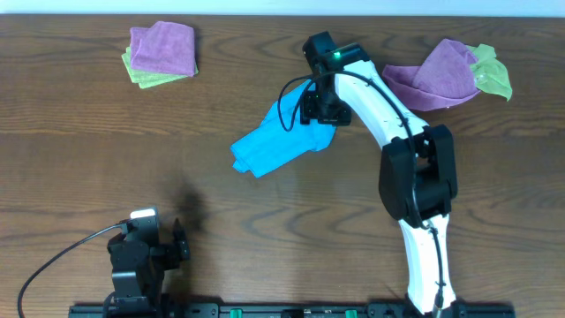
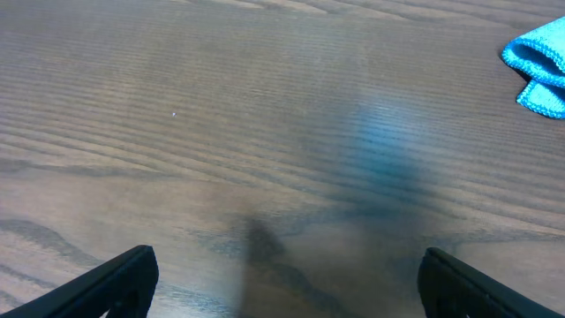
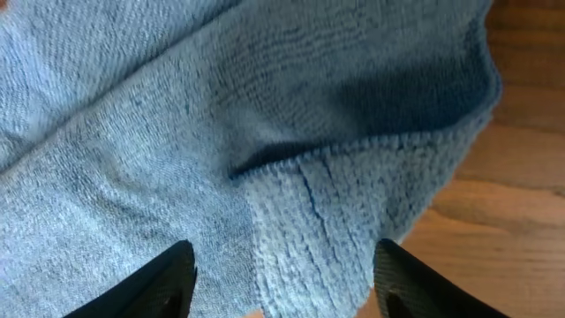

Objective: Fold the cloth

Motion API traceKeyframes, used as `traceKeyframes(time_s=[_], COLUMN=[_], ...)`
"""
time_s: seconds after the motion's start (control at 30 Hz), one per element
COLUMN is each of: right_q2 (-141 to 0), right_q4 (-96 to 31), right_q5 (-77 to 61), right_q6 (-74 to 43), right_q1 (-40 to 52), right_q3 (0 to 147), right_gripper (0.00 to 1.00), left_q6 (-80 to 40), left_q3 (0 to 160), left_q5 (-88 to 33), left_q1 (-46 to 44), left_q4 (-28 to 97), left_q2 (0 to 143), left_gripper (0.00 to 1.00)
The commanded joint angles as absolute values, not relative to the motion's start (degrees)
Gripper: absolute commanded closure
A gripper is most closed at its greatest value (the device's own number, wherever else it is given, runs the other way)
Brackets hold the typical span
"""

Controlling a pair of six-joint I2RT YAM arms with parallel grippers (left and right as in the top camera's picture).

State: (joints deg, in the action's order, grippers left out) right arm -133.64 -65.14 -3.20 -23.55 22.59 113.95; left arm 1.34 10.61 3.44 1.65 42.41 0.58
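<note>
Straddling a raised fold of the cloth [image 3: 177,132], right tool [image 3: 278,278] with jaws apart, nothing clamped. Sky-blue, crumpled, at centre of overhead frame on the table [image 1: 88,159]. Lower left: left tool [image 2: 287,283] released wide, holding nothing, well apart from cloth.

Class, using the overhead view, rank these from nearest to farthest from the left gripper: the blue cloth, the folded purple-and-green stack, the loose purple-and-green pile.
Measured from the left gripper:
1. The blue cloth, mid-table.
2. The folded purple-and-green stack, far left corner.
3. The loose purple-and-green pile, far right side.
</note>
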Motion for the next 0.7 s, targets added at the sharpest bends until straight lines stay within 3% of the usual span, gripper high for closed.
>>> traceKeyframes(time_s=[0.0,0.67], right_q2=[-134.7,-135.6], right_q4=[-64.4,-62.1], right_q5=[-3.0,-0.6], right_q6=[-23.7,-23.5], right_q1=[23.0,22.9], right_q3=[114.5,114.5], right_gripper=[0.36,0.39], left_q6=[1.7,1.7], left_q3=[9.5,9.5], left_q5=[4.0,4.0], left_q1=[1.5,1.5], left_q4=[43.2,43.2], left_q2=[0.2,0.2], left_gripper=[0.05,0.05])
